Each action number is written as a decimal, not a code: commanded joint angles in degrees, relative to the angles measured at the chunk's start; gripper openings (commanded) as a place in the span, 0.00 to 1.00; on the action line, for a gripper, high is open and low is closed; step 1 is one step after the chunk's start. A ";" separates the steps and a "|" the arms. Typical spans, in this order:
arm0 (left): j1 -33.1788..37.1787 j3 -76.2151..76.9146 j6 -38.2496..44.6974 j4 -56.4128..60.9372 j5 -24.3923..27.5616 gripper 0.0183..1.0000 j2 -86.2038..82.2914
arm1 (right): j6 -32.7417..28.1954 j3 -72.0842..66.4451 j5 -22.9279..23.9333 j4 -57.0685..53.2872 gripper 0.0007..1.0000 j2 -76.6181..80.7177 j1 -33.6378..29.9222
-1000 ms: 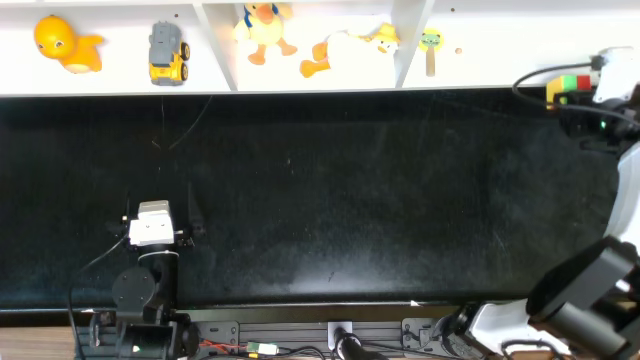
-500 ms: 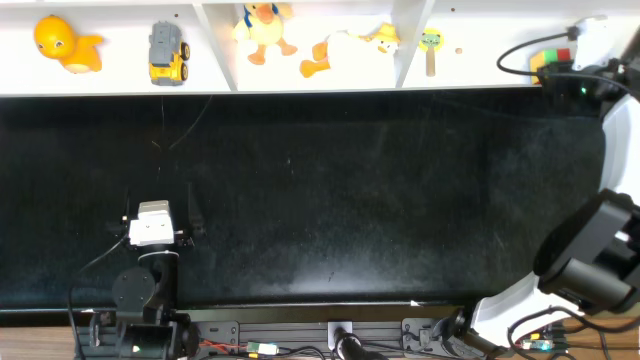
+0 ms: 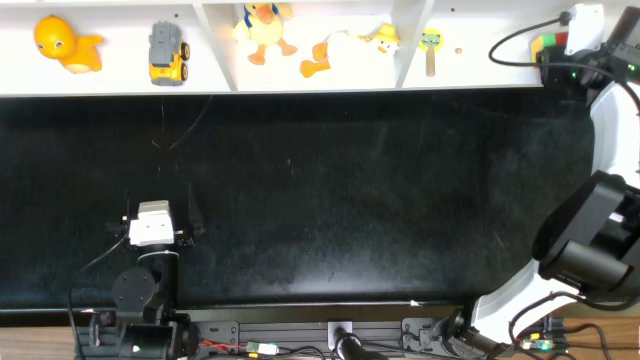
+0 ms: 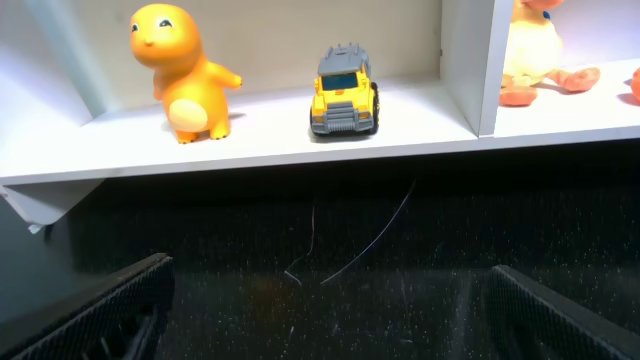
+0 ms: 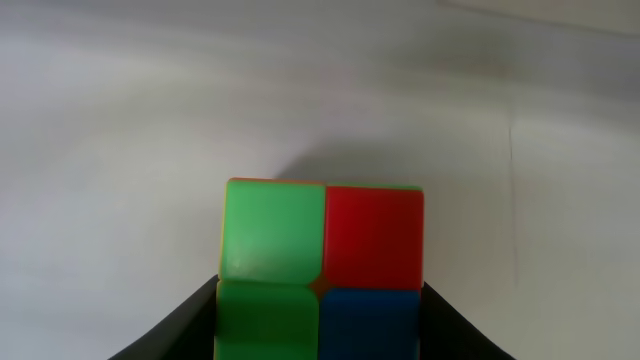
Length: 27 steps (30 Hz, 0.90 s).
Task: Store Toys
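Now | right pincer (image 5: 320,322) grips cube (image 5: 322,240) | right end of white shelf (image 5: 150,120)

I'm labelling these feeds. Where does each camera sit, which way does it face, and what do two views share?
Top view: fixed overhead, looking down on black table and white shelf; left arm and right arm show.
Left wrist view: on the left arm, low, facing the shelf; the open left tool shows.
Right wrist view: on the right arm, facing the shelf; the right tool grips a cube.
Shared: top and left wrist views both show the yellow truck.
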 commanded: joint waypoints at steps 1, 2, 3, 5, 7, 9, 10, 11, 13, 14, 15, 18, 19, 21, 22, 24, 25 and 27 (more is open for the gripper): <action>-0.31 -0.04 0.85 -0.17 0.37 1.00 -0.68 | 0.68 1.88 0.70 -0.07 0.27 2.01 0.83; -0.31 -0.04 0.85 -0.17 0.37 1.00 -0.68 | 0.66 1.88 0.76 -0.07 0.27 2.12 1.07; -0.31 -0.04 0.85 -0.17 0.37 1.00 -0.68 | 0.68 1.88 0.85 -0.04 0.28 2.12 1.31; -0.31 -0.04 0.85 -0.17 0.37 1.00 -0.68 | 0.68 1.92 0.94 -0.04 0.35 2.12 1.70; -0.31 -0.04 0.85 -0.17 0.37 1.00 -0.68 | 0.68 1.92 1.18 0.13 0.47 2.12 2.03; -0.31 -0.04 0.85 -0.17 0.37 1.00 -0.68 | 0.68 1.92 1.99 0.35 0.74 2.12 2.32; -0.31 -0.04 0.85 -0.17 0.37 1.00 -0.68 | 0.68 1.92 2.19 0.42 1.00 2.12 2.40; -0.31 -0.04 0.85 -0.17 0.37 1.00 -0.68 | 0.68 1.92 2.21 0.48 0.99 2.12 2.45; -0.31 -0.04 0.85 -0.17 0.37 1.00 -0.68 | 0.68 1.92 2.23 0.66 0.99 2.10 2.49; -0.31 -0.04 0.85 -0.17 0.37 1.00 -0.68 | 0.70 1.95 2.25 0.79 0.99 2.10 2.54; -0.31 -0.04 0.85 -0.17 0.37 1.00 -0.68 | 0.74 1.95 2.23 0.92 1.00 2.08 2.56; -0.31 -0.04 0.85 -0.17 0.37 1.00 -0.68 | 2.01 1.95 2.23 1.18 0.99 1.42 2.56; -0.31 -0.04 0.85 -0.17 0.37 1.00 -0.68 | 2.38 1.95 2.27 1.16 1.00 0.92 2.56; -0.31 -0.04 0.85 -0.17 0.37 1.00 -0.68 | 2.40 1.95 2.60 0.74 0.99 -0.17 2.56; -0.31 -0.04 0.85 -0.17 0.37 1.00 -0.68 | 2.62 1.95 2.89 0.46 1.00 -0.79 2.56; -0.31 -0.04 0.85 -0.17 0.37 1.00 -0.68 | 3.19 1.95 3.54 -0.26 1.00 -2.19 2.56; -0.31 -0.04 0.85 -0.17 0.37 1.00 -0.68 | 3.23 1.95 3.56 -0.94 1.00 -2.99 2.56; -0.31 -0.04 0.85 -0.17 0.37 1.00 -0.68 | 3.21 1.95 3.52 -2.25 1.00 -4.48 2.56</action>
